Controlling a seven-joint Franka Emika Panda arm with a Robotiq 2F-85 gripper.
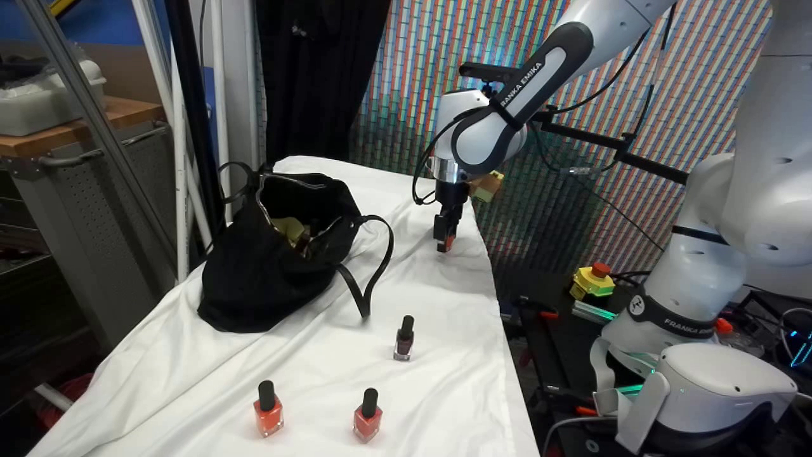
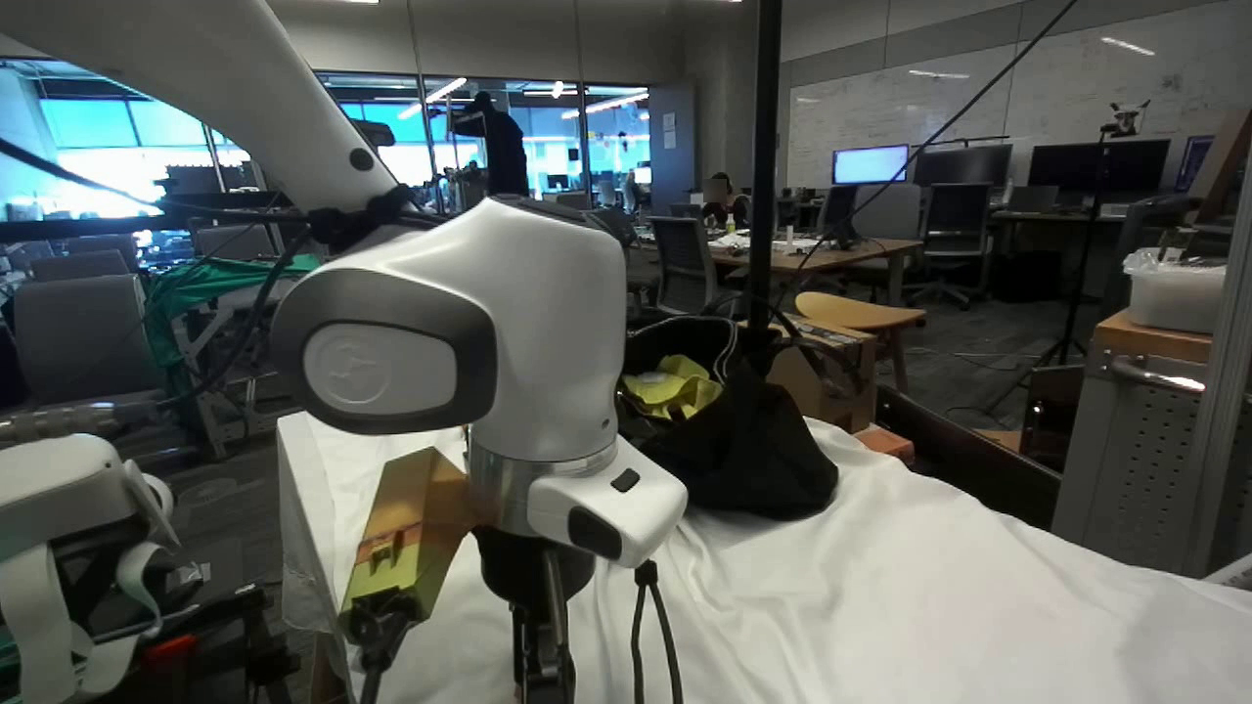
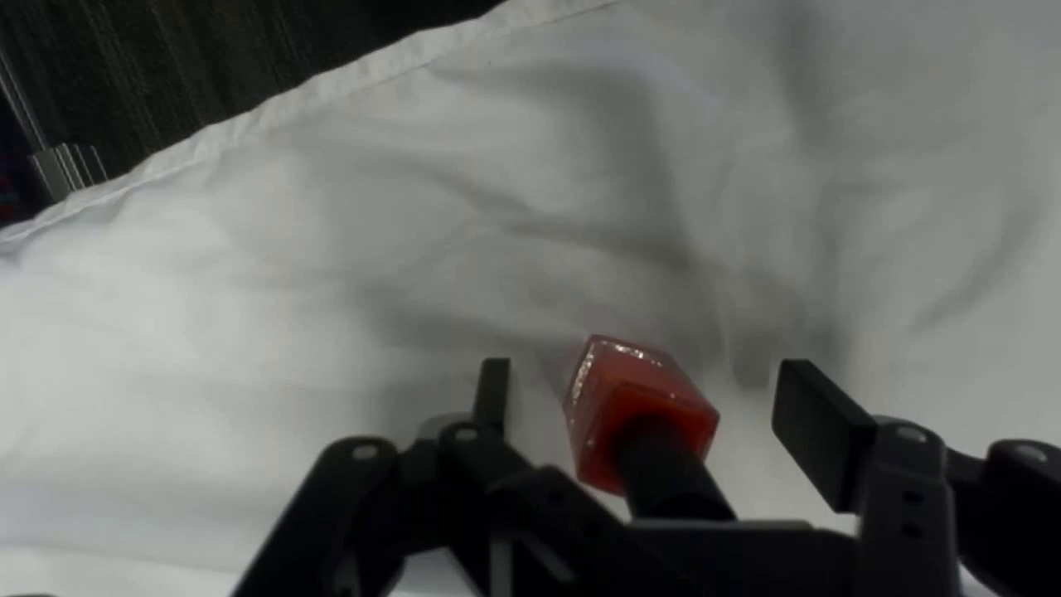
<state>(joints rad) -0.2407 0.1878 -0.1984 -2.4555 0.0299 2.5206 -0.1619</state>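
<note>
The jaws stand wide, one on either side of the red nail polish bottle (image 3: 617, 394), gaps showing at both flanks. It appears upright on the cloth-covered counter (image 3: 249, 298), its black cap (image 3: 667, 468) between them. A clean grip calls for centring it and bringing both pads (image 3: 821, 435) in evenly, lest it tip.

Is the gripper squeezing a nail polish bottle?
No, the wrist view shows white cloth between the red bottle and the fingers on both sides.
</note>
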